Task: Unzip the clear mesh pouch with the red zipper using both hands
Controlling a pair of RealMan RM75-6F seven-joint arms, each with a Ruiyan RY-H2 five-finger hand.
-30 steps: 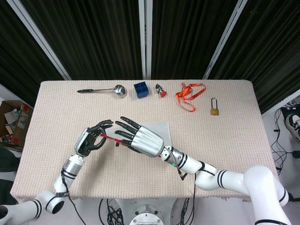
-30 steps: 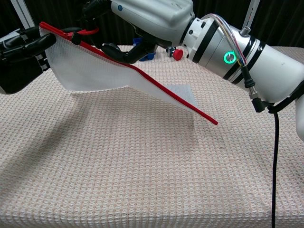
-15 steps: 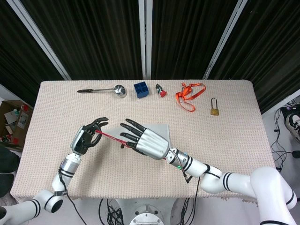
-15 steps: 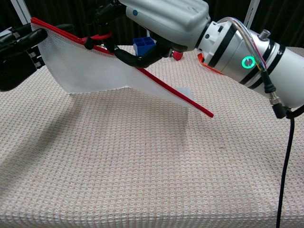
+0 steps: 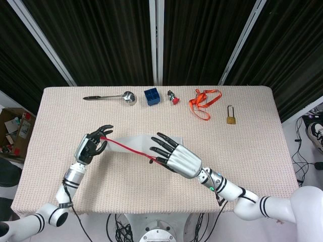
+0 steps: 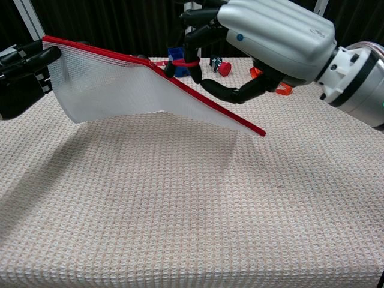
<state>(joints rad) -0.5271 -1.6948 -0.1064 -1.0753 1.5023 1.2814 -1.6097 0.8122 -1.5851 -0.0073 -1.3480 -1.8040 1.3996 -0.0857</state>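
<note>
Black curtain panels back the beige woven-cloth counter (image 5: pixel 242 131), which I keep bare at the middle so the pouch has room.

I hold the clear mesh pouch with the red zipper (image 6: pixel 129 87) off the counter, stretched between both hands, so the zipper track stays taut and the slider can run. Its far end droops free past my right hand.

My right hand (image 5: pixel 179 157) sits partway along the zipper; one of its fingers (image 6: pixel 198 33) is hooked through the red pull loop (image 6: pixel 183 62), the rest spread.

My left hand (image 5: pixel 91 147) anchors the pouch's end corner, fingers (image 6: pixel 33 58) pinching it as the counter-hold.

Along the far edge, well apart from the work, lie a metal ladle (image 5: pixel 113 96), blue block (image 5: pixel 152 96), orange lanyard (image 5: pixel 204 102), brass padlock (image 5: pixel 231 118) and small red-capped piece (image 5: pixel 174 97).
</note>
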